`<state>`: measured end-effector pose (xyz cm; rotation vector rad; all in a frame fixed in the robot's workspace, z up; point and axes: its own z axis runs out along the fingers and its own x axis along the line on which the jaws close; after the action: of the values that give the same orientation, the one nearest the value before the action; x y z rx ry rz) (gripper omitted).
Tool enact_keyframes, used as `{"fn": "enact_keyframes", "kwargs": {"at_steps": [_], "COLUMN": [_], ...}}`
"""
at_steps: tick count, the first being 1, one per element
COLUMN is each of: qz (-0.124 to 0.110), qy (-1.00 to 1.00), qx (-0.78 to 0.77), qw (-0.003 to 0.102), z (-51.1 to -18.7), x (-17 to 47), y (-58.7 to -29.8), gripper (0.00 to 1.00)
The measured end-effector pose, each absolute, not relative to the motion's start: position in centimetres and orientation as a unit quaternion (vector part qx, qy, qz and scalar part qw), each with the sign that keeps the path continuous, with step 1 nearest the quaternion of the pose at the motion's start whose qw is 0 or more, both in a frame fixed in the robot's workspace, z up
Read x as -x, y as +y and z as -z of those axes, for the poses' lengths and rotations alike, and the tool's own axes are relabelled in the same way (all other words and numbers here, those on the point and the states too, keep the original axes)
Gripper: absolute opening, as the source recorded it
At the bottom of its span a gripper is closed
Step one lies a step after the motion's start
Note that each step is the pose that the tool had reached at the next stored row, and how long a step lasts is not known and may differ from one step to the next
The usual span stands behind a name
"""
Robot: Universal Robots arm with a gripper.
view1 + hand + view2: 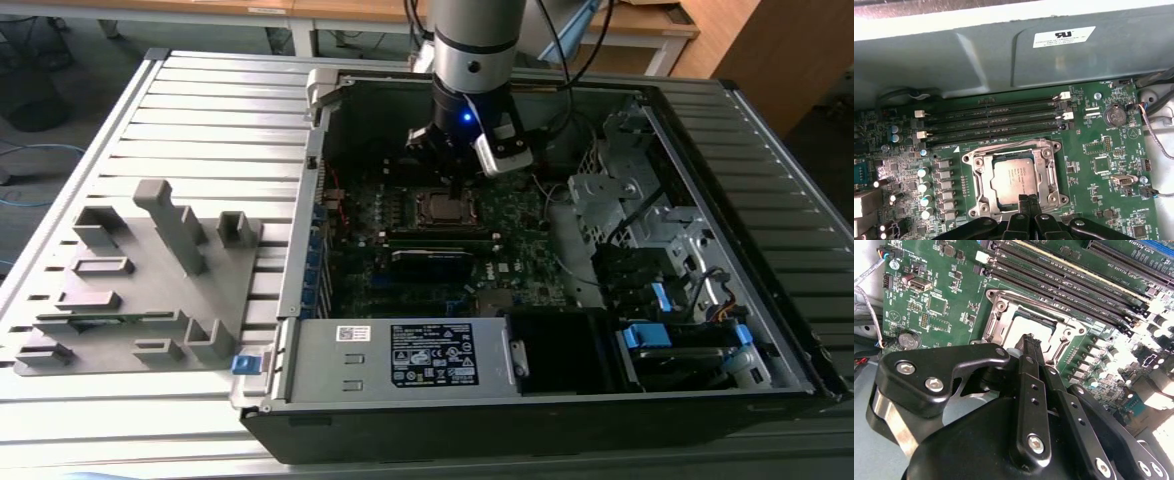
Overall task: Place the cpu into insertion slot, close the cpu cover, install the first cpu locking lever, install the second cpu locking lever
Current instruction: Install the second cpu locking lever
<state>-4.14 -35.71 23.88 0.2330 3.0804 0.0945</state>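
Cpu (1013, 179) already seated in insertion slot (985, 186), cpu cover (1046, 167) down around it. Gripper (1027, 199) fingers pinched together, empty, tips at cover's near edge. You should press straight, slowly, avoiding memory slots (999, 120).

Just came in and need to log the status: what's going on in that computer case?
A single robot arm reaches down into the open computer case, its gripper right at the edge of the insertion slot on the motherboard. The jaws look pressed together with nothing between them. The cpu already lies in the slot, and the cpu cover appears closed down around it as a silver frame. Whether either locking lever is latched, I cannot tell.
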Motion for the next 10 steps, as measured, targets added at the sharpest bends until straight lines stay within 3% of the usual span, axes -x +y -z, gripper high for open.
{"fn": "enact_keyframes", "kwargs": {"at_steps": [10], "qz": [-0.031], "qy": [0.996], "qx": [-0.075], "qw": [0.025], "z": [-23.87], "x": [4.44], "y": [-35.55], "gripper": [0.11]}}
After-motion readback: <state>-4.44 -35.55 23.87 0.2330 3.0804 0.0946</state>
